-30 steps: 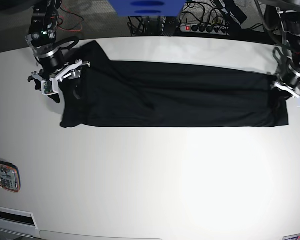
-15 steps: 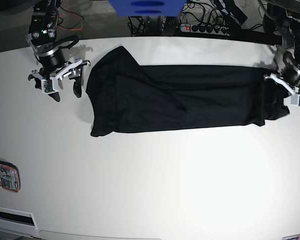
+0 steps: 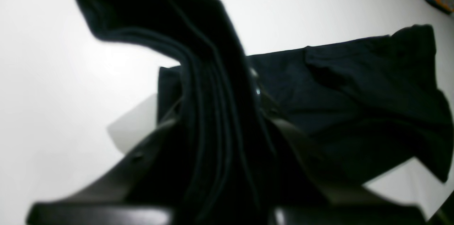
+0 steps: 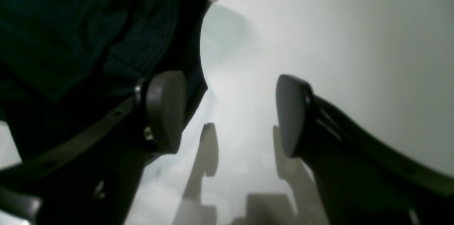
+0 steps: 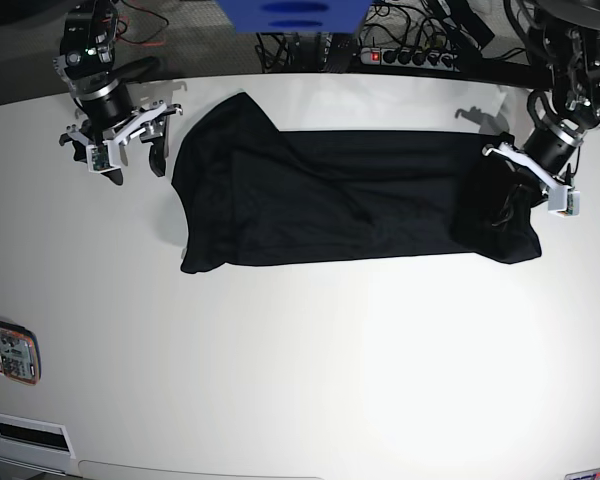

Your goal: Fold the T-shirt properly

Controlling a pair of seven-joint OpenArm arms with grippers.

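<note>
Base view: the T-shirt [image 5: 330, 195] lies across the upper middle of the white surface [image 5: 310, 360]. At frame right, the left hand [image 5: 525, 178] is clenched on its bunched end.

Left wrist view: gathered cloth rises between the pinched fingers.

Right wrist view: the right hand [image 4: 230, 111] is released, empty, with the T-shirt at upper left.
</note>
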